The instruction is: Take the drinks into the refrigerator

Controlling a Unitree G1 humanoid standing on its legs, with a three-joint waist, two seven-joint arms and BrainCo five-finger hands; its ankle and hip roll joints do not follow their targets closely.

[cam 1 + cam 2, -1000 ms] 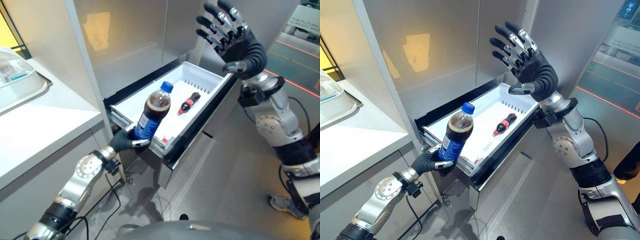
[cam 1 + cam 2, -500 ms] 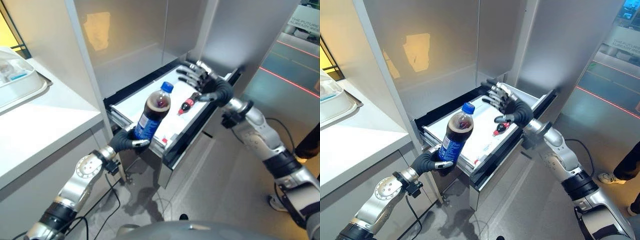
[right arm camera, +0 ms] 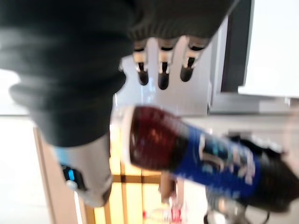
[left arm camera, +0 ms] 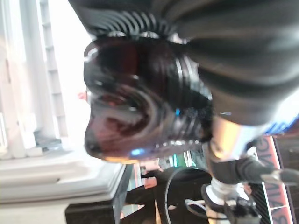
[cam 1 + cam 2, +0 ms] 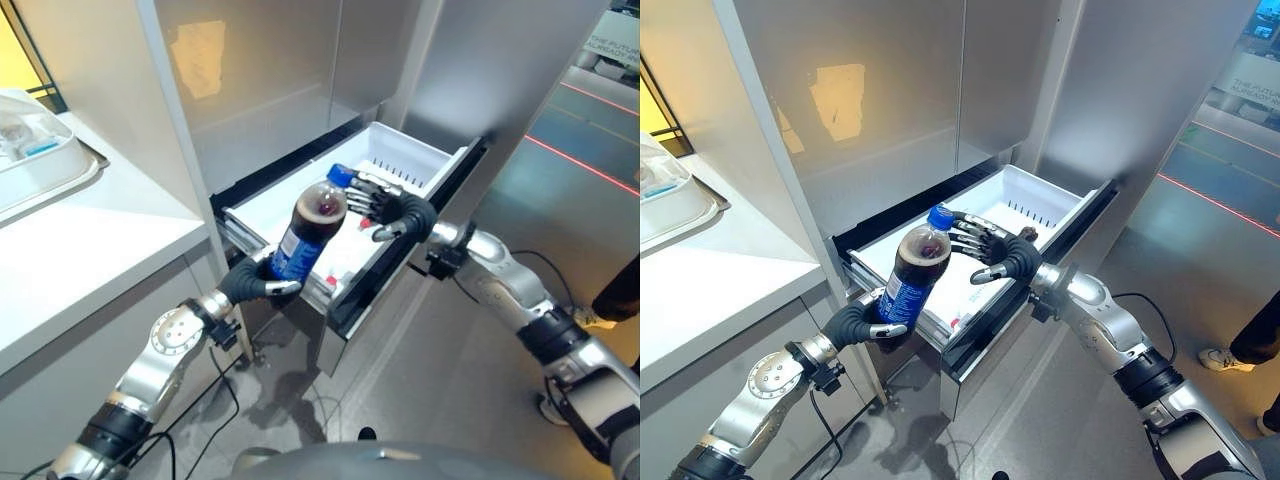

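From the left eye, the left hand [image 5: 252,285] has its fingers wrapped round a cola bottle [image 5: 307,232], held tilted over the near edge of the open white drawer [image 5: 420,160]. From the right eye, the right hand [image 5: 1002,257] reaches over the drawer with fingers spread wide, beside the bottle's blue cap [image 5: 938,215]. The right wrist camera shows straight fingers [image 3: 161,70] above the bottle

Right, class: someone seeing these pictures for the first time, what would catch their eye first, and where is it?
The big cola bottle with its blue cap, held tilted in the left robot hand at the near corner of the pulled-out white drawer. Next, the right robot hand, fingers spread open, reaching across the drawer toward the bottle's neck.
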